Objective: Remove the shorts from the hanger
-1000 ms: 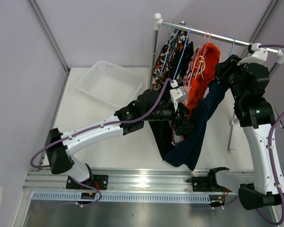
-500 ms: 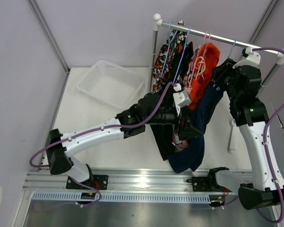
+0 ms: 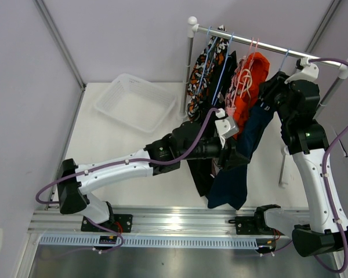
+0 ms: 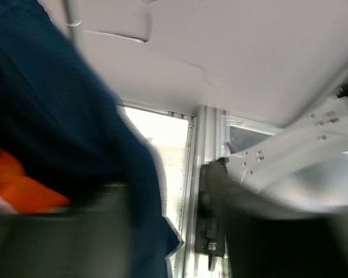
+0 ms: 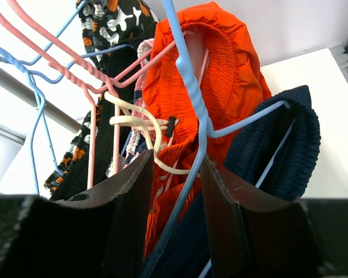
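Observation:
Several shorts hang on hangers from the rack rail (image 3: 267, 45): blotch-patterned (image 3: 200, 75), black (image 3: 200, 168), pink printed (image 3: 240, 78), orange-red (image 3: 252, 66) and navy shorts (image 3: 235, 174). My left gripper (image 3: 231, 155) is pressed against the navy leg. In the blurred left wrist view its jaws (image 4: 174, 231) stand apart, with navy fabric (image 4: 64, 116) lying beside the left finger. My right gripper (image 3: 271, 98) is up at the navy waistband (image 5: 278, 145). It is closed on the waistband, its fingers (image 5: 177, 165) either side of the light blue hanger wire (image 5: 185, 75), orange-red shorts (image 5: 220, 75) behind.
A white basket (image 3: 136, 101) sits at the back left of the table. The rack's left post (image 3: 189, 58) stands beside it and the right post (image 3: 330, 92) behind my right arm. Pink hangers (image 5: 98, 98) crowd left of the blue one. A metal rail (image 3: 162, 223) runs along the near edge.
My left gripper has slid right along the navy leg, and its jaws have narrowed. The navy hem has swung and now hangs straighter. The right arm shifted slightly, then held still.

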{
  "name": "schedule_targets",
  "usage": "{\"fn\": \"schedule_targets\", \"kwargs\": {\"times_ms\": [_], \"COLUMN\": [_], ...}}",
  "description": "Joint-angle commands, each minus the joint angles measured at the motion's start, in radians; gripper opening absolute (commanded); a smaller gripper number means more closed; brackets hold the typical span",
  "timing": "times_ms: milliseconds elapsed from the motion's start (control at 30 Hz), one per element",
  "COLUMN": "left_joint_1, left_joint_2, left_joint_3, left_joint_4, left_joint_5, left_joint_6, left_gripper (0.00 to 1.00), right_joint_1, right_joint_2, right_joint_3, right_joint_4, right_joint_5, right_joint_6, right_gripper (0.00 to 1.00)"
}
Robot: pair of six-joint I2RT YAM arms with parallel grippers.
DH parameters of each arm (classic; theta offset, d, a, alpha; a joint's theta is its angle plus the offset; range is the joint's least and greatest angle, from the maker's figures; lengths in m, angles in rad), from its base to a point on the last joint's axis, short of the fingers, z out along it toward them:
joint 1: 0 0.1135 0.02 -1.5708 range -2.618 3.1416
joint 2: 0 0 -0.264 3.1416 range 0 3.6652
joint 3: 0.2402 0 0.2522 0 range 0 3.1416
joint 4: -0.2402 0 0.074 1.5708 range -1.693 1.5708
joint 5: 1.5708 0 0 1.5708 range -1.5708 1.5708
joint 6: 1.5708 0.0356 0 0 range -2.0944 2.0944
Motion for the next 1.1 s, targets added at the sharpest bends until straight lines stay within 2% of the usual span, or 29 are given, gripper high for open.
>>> {"fn": "schedule_targets", "kwargs": {"times_ms": [0, 67, 133, 200, 233, 400, 500, 633, 767, 1067], "left_joint_1": [-0.007, -0.007, -0.007, -0.007, -0.007, -0.021, -0.085, -0.246, -0.361, -0.434], "left_joint_2": [0.039, 0.056, 0.080, 0.093, 0.096, 0.065, -0.030, -0.160, -0.200, -0.125], "left_joint_3": [0.026, 0.053, 0.088, 0.104, 0.105, 0.063, -0.043, -0.201, -0.287, -0.372], "left_joint_4": [0.015, -0.008, -0.031, -0.032, -0.032, -0.023, 0.004, 0.024, 0.012, 0.050], "left_joint_5": [-0.092, -0.126, -0.160, -0.201, -0.215, -0.238, -0.287, -0.408, -0.552, -0.482], "left_joint_6": [0.033, 0.041, 0.058, 0.067, 0.067, 0.044, 0.046, 0.039, 0.029, 0.010], "left_gripper": [0.37, 0.21, 0.18, 0.02, 0.00, 0.00, 0.00, 0.00, 0.00, 0.00], "right_joint_1": [0.006, 0.005, 0.005, 0.005, 0.005, -0.005, -0.034, -0.072, -0.086, -0.120], "right_joint_2": [-0.009, -0.013, -0.022, -0.028, -0.033, -0.039, -0.009, 0.016, 0.034, 0.080], "right_joint_3": [0.034, 0.048, 0.064, 0.072, 0.075, 0.086, 0.120, 0.143, 0.163, 0.235], "right_joint_4": [0.043, 0.036, 0.024, 0.019, 0.016, 0.013, -0.018, -0.026, -0.027, -0.050], "right_joint_5": [0.010, 0.010, 0.007, 0.002, 0.001, 0.024, 0.030, 0.016, 0.017, 0.002], "right_joint_6": [0.010, 0.010, 0.015, 0.018, 0.021, 0.016, 0.030, 0.042, 0.038, 0.035], "right_gripper": [0.00, 0.00, 0.00, 0.00, 0.00, 0.00, 0.00, 0.00, 0.00, 0.00]}}
